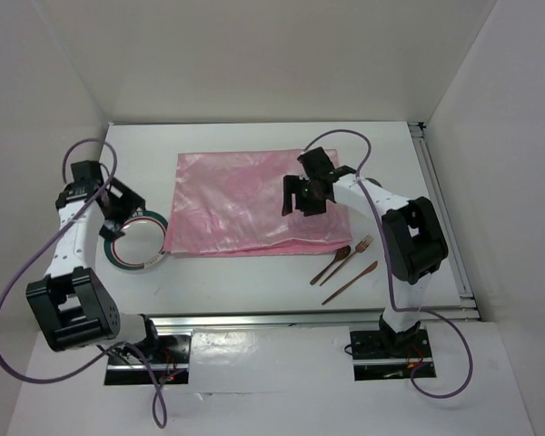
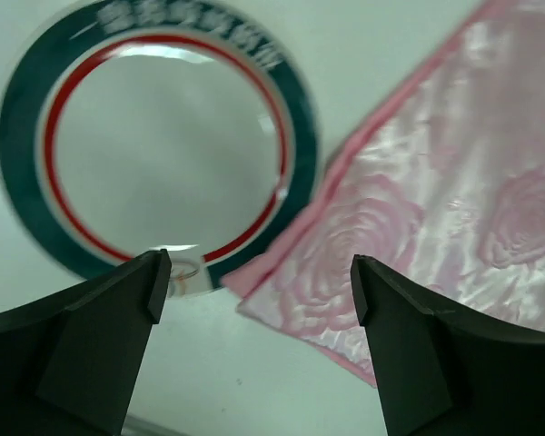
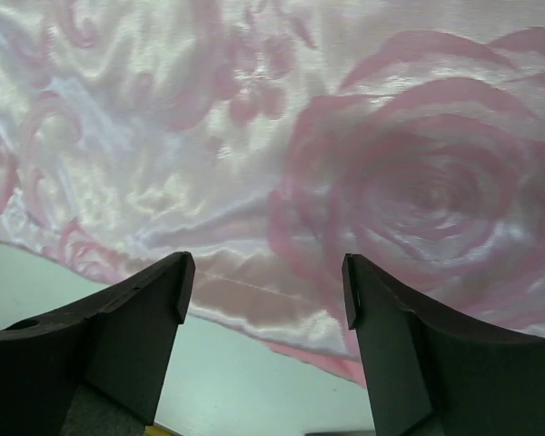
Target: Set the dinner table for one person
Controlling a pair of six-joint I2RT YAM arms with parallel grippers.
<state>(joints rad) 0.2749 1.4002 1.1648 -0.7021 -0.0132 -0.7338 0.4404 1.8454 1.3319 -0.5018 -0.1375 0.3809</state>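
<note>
The dinner table (image 1: 254,282) carries a shiny pink rose-patterned cloth (image 1: 241,204) spread flat at its middle. A white plate with a green and red rim (image 1: 118,255) lies left of the cloth's near-left corner. My left gripper (image 1: 120,218) hovers open over that plate's far edge. In the left wrist view the left gripper (image 2: 259,282) is empty, with the plate (image 2: 295,136) and the cloth corner (image 2: 418,209) beyond. My right gripper (image 1: 298,204) hangs open above the cloth's right part. The right wrist view shows the right gripper (image 3: 268,291) empty over the cloth's (image 3: 345,163) hem.
A copper-coloured spoon (image 1: 331,263), fork (image 1: 354,252) and knife (image 1: 350,283) lie side by side on the table near the cloth's near-right corner. Silver rails run along the near edge (image 1: 300,318) and the right edge (image 1: 445,218). White walls enclose the table.
</note>
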